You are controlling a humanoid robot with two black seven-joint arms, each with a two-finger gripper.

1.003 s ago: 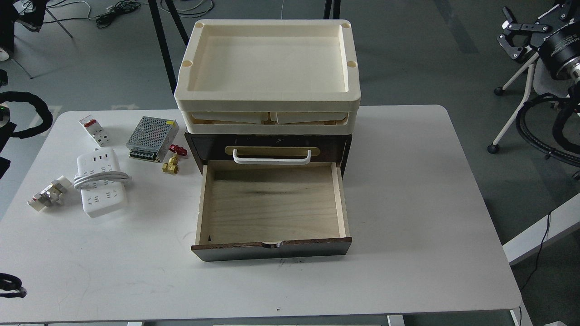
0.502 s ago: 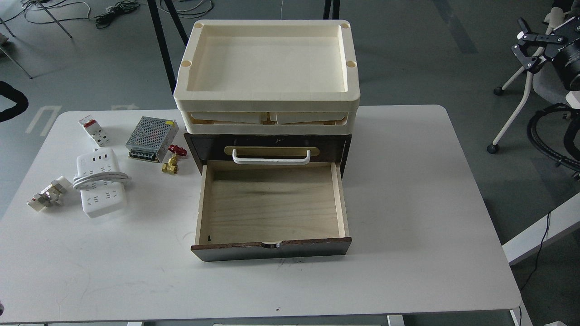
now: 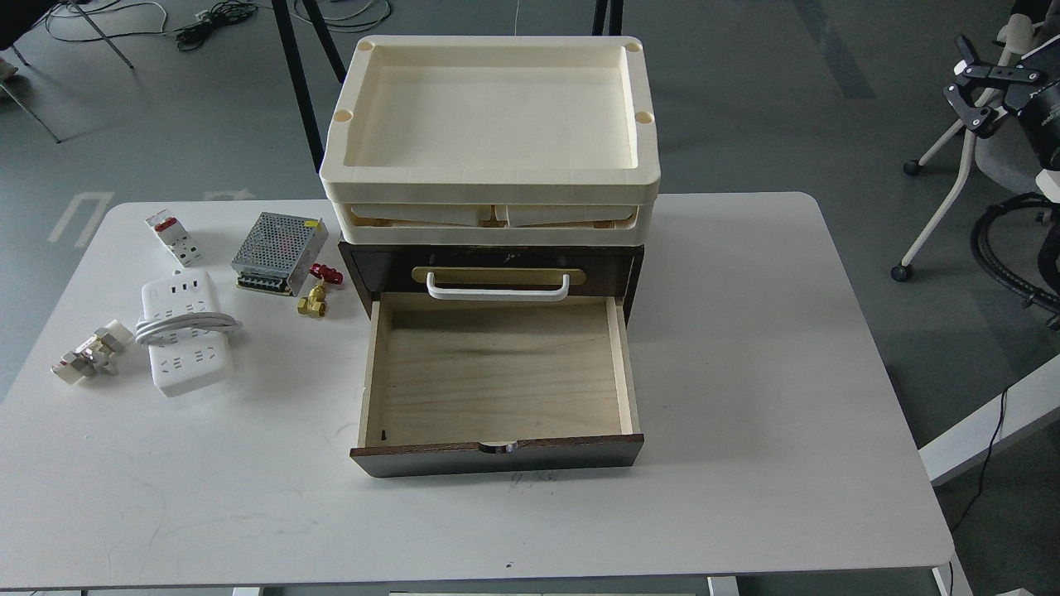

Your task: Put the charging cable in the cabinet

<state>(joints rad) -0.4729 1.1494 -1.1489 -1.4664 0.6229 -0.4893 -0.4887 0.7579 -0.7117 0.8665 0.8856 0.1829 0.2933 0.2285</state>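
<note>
Head view shows the charging cable (image 3: 184,335) lying on the counter (image 3: 745,372), left of the cabinet (image 3: 497,451) with open drawer; right fingers (image 3: 970,93) seem spread wide.

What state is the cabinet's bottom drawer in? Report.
Open and empty: the drawer of the cabinet is pulled out toward the camera, bare plywood floor showing.

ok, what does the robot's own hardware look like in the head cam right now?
The right arm shows, at the upper right edge. Its end effector is matte black with two slim, angular fingers on a black bar. Behind it sits a thick black cylindrical body with a pale band below. A black ribbed cable loop hangs beneath. No readable markings. The left arm just shows in the top left corner.
</note>
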